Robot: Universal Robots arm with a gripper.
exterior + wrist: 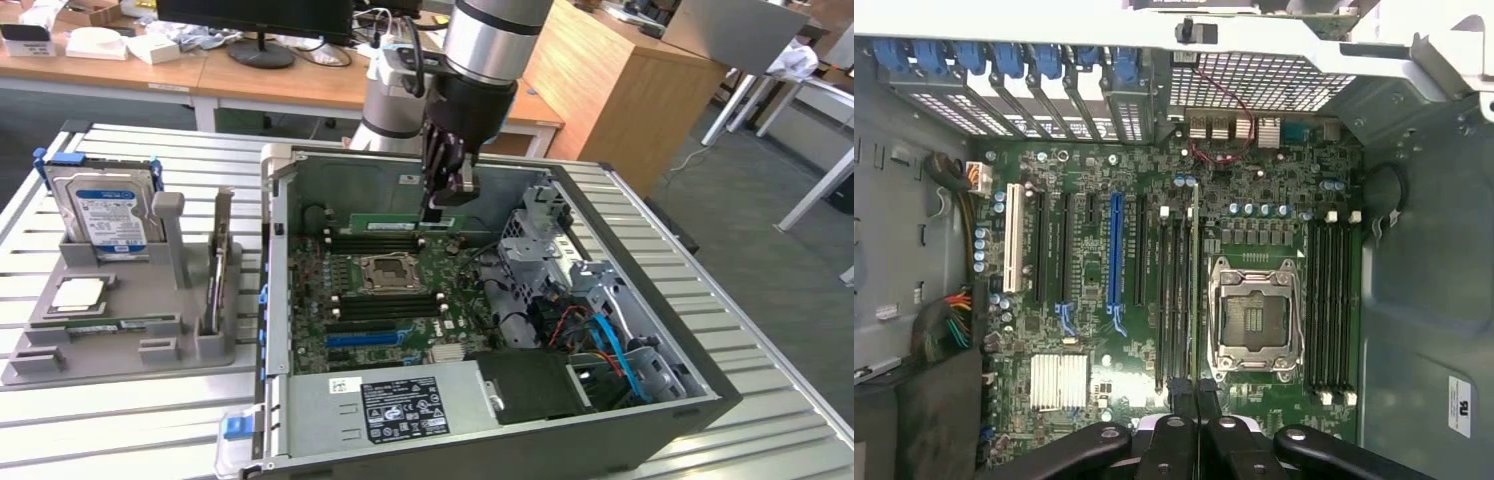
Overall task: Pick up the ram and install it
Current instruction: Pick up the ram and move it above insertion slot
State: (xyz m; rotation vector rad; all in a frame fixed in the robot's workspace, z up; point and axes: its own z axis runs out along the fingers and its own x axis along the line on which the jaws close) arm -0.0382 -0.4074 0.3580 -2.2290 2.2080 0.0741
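The ram (398, 222) is a thin green stick held inside the open computer case (274, 300), above the motherboard's far memory slots. My gripper (446, 205) reaches down from above and is shut on the ram. In the wrist view the ram (1195, 280) shows edge-on as a thin line. It runs out from between my black fingertips (1176, 392) of the gripper (1191, 392). It hangs over the black memory slots (1172, 300) beside the empty processor socket (1254, 320). I cannot tell whether it touches a slot.
A grey fixture (160, 345) on the exterior view's left holds a blue-labelled hard drive (107, 210), a square silver processor chip (78, 292) and an upright card (216, 270). The case also holds a metal drive cage (550, 225), cables (601, 330) and a power supply (387, 405).
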